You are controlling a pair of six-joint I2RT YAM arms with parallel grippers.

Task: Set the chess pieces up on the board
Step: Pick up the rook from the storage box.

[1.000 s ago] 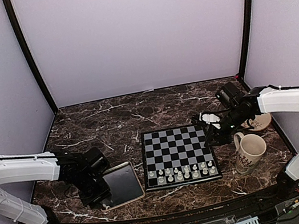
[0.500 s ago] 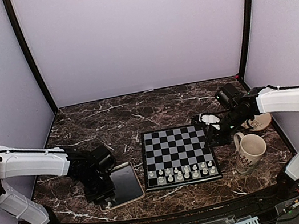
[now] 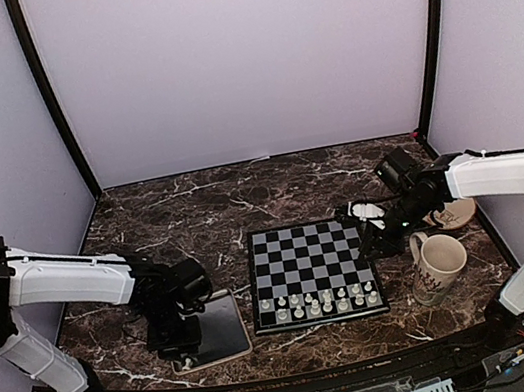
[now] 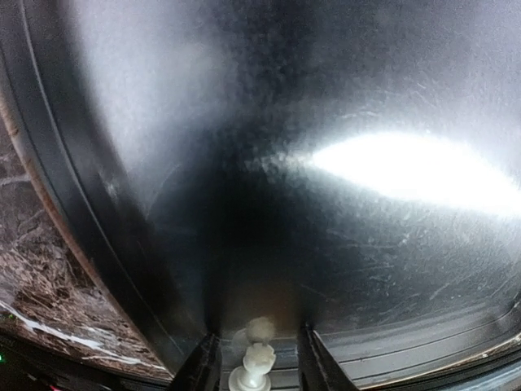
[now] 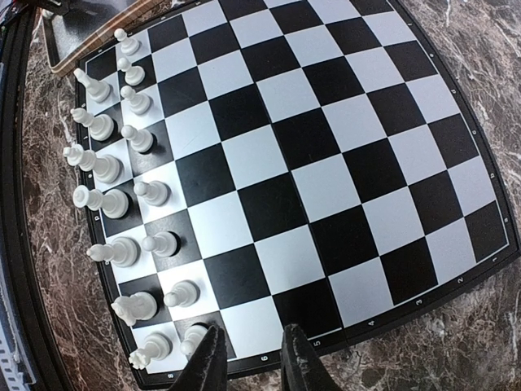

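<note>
The board (image 3: 307, 249) lies mid-table, and several whitish chess pieces (image 3: 316, 300) fill its two nearest rows. The right wrist view has those pieces (image 5: 122, 204) along the left side of the board (image 5: 326, 163). My right gripper (image 5: 251, 346) hovers over the board's right edge (image 3: 370, 243), its jaws a little apart with nothing between them. My left gripper (image 3: 181, 340) is down over the metal tray (image 3: 226, 326). One small white chess piece (image 4: 256, 362) sits between the left gripper's (image 4: 258, 332) jaws. A gap shows on each side of the piece.
A patterned mug (image 3: 439, 266) stands just right of the board, with a small saucer (image 3: 453, 214) behind it. The tray's shiny floor (image 4: 366, 244) fills the left wrist view, with dark marble table (image 4: 41, 269) beyond its rim. Walls enclose the table on three sides.
My left gripper has turned somewhat over the tray, and its jaws have narrowed slightly. The right arm has barely shifted.
</note>
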